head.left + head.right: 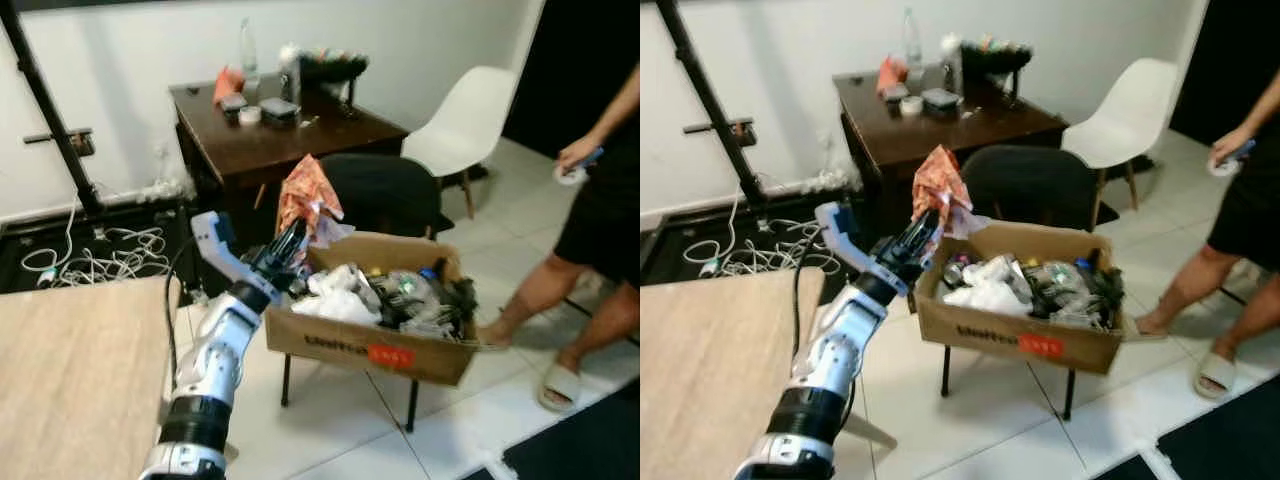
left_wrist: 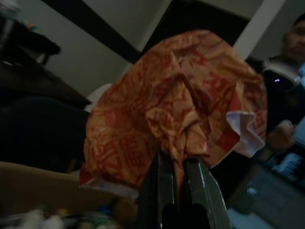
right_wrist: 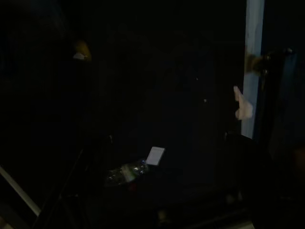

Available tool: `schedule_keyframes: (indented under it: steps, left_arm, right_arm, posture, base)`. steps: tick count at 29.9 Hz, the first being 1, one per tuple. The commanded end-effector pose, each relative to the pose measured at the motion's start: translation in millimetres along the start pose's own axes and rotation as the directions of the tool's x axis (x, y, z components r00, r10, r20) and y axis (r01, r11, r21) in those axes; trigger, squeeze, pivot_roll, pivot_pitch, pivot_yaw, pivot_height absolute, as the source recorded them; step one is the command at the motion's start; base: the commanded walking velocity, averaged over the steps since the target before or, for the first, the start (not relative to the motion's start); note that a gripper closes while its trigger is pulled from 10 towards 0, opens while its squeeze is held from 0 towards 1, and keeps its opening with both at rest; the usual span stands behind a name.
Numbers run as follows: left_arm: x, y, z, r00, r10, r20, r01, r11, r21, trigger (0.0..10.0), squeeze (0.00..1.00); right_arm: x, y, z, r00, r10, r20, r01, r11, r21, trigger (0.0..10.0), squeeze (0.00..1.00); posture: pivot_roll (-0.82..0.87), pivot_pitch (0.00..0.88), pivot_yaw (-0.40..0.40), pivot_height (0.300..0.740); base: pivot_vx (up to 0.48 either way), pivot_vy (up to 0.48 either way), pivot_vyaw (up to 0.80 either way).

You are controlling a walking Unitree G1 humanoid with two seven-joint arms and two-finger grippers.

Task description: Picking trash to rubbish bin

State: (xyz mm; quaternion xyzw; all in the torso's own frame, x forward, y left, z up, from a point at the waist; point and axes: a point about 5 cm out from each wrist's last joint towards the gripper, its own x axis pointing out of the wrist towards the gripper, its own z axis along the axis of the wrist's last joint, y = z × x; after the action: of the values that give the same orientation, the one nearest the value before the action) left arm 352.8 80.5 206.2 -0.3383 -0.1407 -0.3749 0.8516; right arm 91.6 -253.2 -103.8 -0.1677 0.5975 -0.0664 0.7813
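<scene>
the left hand (image 1: 293, 240) is clamped tight on a crumpled orange-and-red printed wrapper (image 1: 306, 195), pinching its bunched lower end so the rest fans out above the fingers (image 2: 159, 191). it holds the wrapper up at the near-left corner of the cardboard box (image 1: 375, 350), already heaped with trash, probably so that opening drops it inside. a person (image 1: 590, 230) stands to the right.

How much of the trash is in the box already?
Lots looks done: the cardboard box is already piled with bottles and wrappers. In hand now: the left gripper is shut on an orange wrapper, held up at the box's near corner, not yet dropped in. Left to do: let it go over the box. Whether more trash waits elsewhere, I cannot tell.
</scene>
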Motion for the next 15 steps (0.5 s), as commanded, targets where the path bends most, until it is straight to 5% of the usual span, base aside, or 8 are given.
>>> schedule_keyframes:
  steps: [1,6,10,15]
  left_arm:
    - [-1.6,-0.8,-5,1.000,-0.004,-0.021,0.004,1.000,-0.002,10.0,0.00]
    - [-2.2,-3.7,-8,0.999,-0.026,-0.032,0.026,1.000,-0.014,10.0,0.00]
    - [-11.9,-18.8,-21,0.974,-0.195,-0.111,0.189,0.980,-0.058,10.0,0.00]
    - [-18.7,-23.9,-27,0.956,-0.252,-0.148,0.245,0.968,-0.061,10.0,0.00]
  right_arm:
    - [-0.3,0.8,-5,1.000,0.002,-0.018,-0.003,1.000,-0.025,10.0,0.00]
    - [-0.3,0.7,-6,1.000,0.005,-0.027,-0.006,1.000,-0.027,10.0,0.00]
    - [-0.4,0.5,-8,0.999,0.004,-0.035,-0.005,1.000,-0.015,10.0,0.00]
    - [-0.5,0.6,-8,0.999,0.005,-0.037,-0.006,1.000,-0.013,10.0,0.00]
  posture:
    - [-0.27,0.089,0.110,0.740]
    - [-0.27,0.087,0.110,0.740]
    - [-0.27,0.090,0.113,0.740]
    - [-0.27,0.090,0.113,0.740]
  base:
    - [0.390,0.000,0.00]
    - [0.383,0.000,-0.77]
    - [0.373,0.000,-0.77]
    - [0.359,0.000,-0.77]
